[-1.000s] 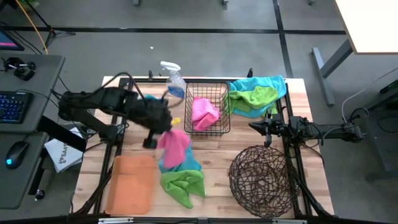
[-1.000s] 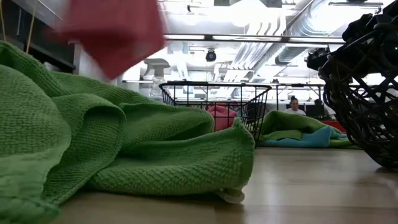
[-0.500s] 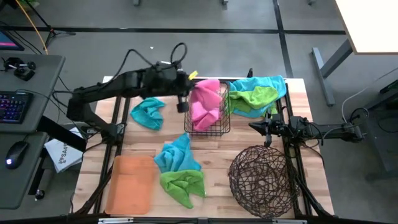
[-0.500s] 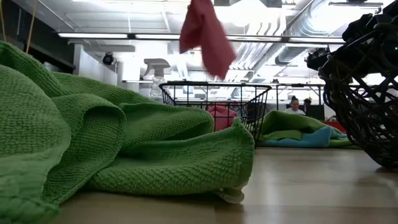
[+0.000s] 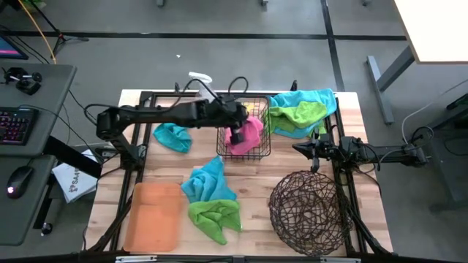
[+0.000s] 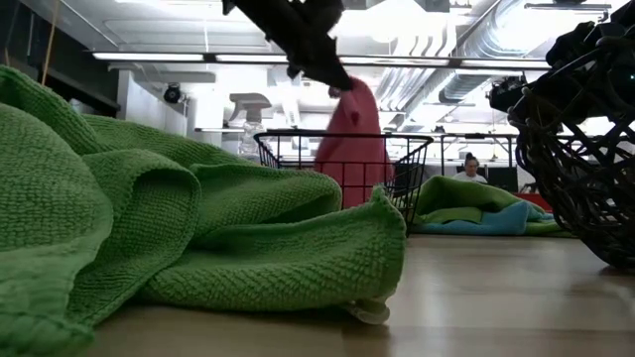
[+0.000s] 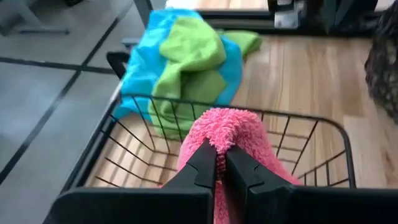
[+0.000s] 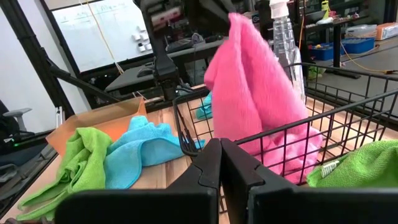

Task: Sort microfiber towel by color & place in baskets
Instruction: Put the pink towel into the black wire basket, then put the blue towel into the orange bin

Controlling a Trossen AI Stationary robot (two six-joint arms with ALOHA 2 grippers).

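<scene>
One pink towel (image 5: 251, 131) hangs pinched between the closed fingers of the left gripper (image 5: 238, 136), its lower part already down inside the black wire basket (image 5: 260, 150) and its upper fold still above the rim. In the left wrist view the two fingers (image 7: 202, 163) press together on the top fold of the pink cloth (image 7: 231, 134), with the basket's wire rim (image 7: 155, 99) running around just below the jaws. The low view shows the same towel (image 6: 355, 139) dangling straight down from the gripper (image 6: 337, 84) into the basket (image 6: 412, 149).

Just beyond the basket, on the far-right corner of the table, lies a heap of blue and green towels (image 5: 301, 109). To the left gripper's other side, near the left arm's forearm, a small teal towel (image 5: 172, 136) lies on the wood. Nearer the front edge, a blue towel (image 5: 209, 180) overlaps a green towel (image 5: 216, 218); beside them sits the flat orange tray (image 5: 153, 216), and well to the right the round twig basket (image 5: 307, 212). A clear spray bottle (image 5: 199, 77) stands behind the left arm at the table's back edge.

The right gripper (image 5: 302, 149) waits between the wire basket and the twig basket, at the table's right side, its fingers (image 8: 211, 165) closed together on nothing and pointing toward the wire basket.
</scene>
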